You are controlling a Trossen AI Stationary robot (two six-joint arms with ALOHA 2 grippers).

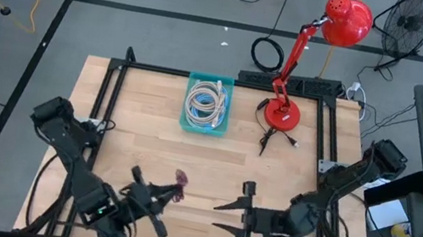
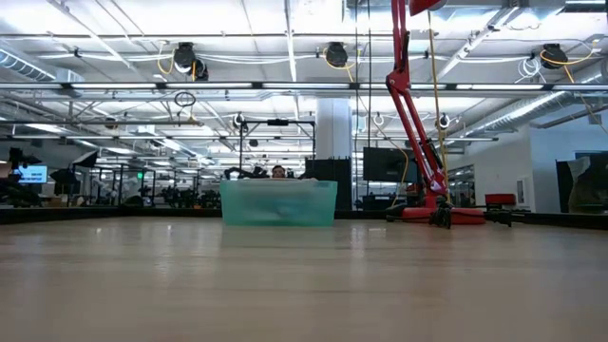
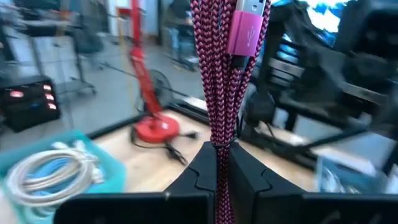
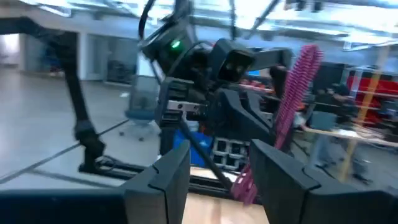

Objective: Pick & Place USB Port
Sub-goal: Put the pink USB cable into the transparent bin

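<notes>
While the left gripper (image 3: 217, 165) is clamped on a pink braided USB cable (image 3: 217, 81) lifted at the table's seven o'clock, the right gripper (image 1: 243, 217), jaws parted and empty, faces it from five o'clock, seemingly awaiting a handover.

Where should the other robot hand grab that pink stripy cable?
Probably on the braided bundle, just below the pink plug. The left gripper is shut on the lower part, so the strands stand up straight and free above it. The right gripper is open and faces it, so it could come level from its own side and pinch across the strands.
</notes>
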